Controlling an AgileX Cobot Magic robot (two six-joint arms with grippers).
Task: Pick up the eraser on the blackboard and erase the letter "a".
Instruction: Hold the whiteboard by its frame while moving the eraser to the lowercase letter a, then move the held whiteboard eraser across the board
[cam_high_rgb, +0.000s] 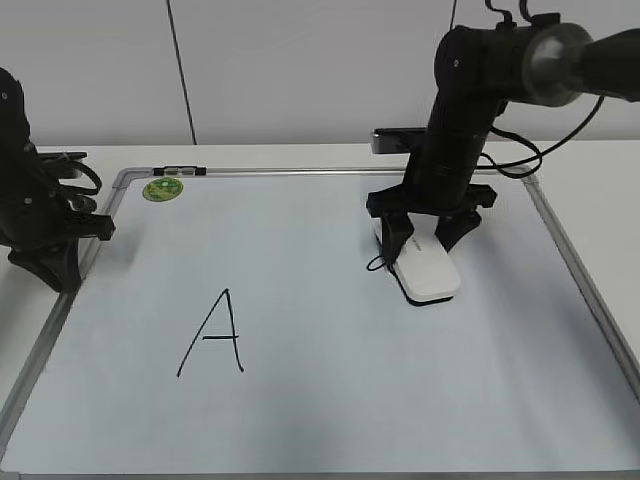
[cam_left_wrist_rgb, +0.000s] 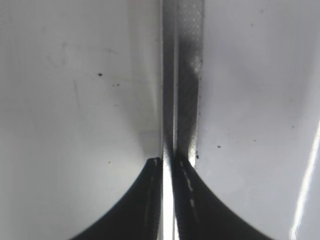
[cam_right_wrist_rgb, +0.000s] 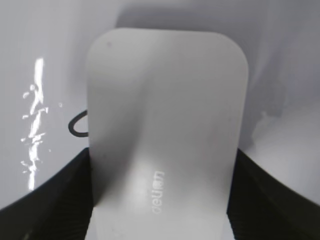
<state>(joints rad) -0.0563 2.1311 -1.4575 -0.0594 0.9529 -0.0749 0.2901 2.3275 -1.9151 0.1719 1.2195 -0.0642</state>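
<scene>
Straddling the eraser on the blackboard, the right gripper clamps its sides, covering most of the letter "a"; left gripper sits closed.

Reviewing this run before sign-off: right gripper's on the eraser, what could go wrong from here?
1. The eraser covers most of the letter "a"; only a dark curve shows at its left edge, so a short stroke may leave marks.
2. The right gripper holds the eraser near its middle, but pressing down unevenly could tilt it.
3. A long sweep left could smear the capital "A".
</scene>
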